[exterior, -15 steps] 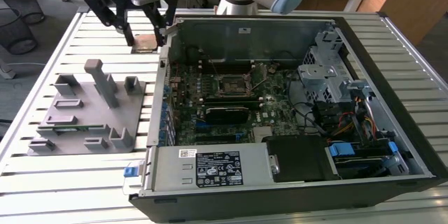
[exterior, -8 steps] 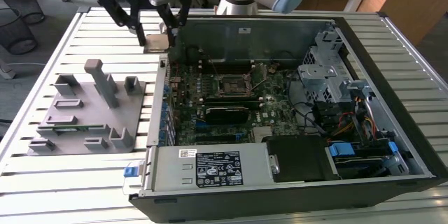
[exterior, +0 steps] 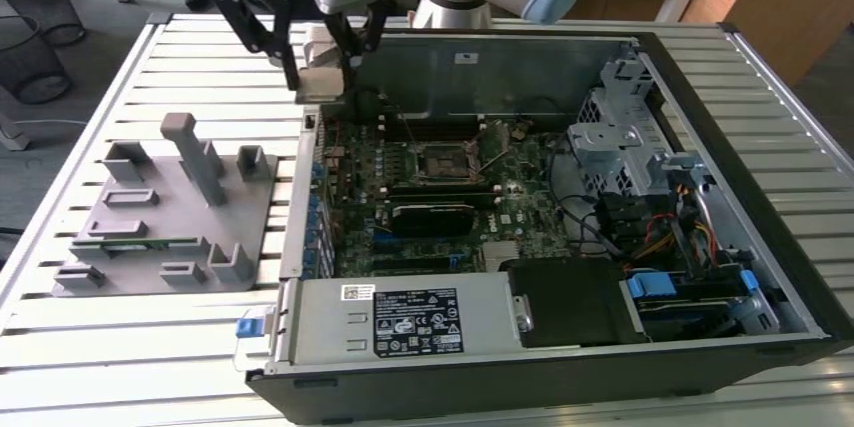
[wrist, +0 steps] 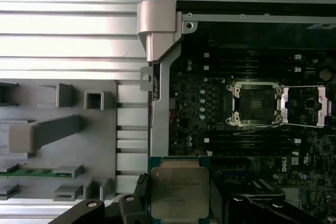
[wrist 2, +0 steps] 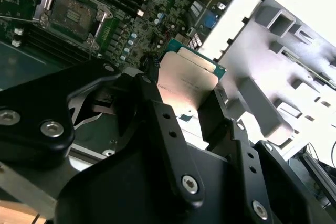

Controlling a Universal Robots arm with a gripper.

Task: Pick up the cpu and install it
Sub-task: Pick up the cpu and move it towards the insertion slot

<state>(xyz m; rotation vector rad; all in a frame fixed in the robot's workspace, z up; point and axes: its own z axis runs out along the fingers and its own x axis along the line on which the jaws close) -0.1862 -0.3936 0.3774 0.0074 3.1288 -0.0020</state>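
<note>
black tool (wrist 2: 182, 95) clamped on the flat square cpu (wrist 2: 191, 74) (matte silvery metal top).

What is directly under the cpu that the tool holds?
The cpu, gripped in the tool, hangs over the edge of the motherboard by the computer case wall. The spot straight below is covered by the cpu itself. The socket lies apart, empty.

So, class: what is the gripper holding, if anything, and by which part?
The gripper holds the cpu, its jaws clamped on two opposite edges.
</note>
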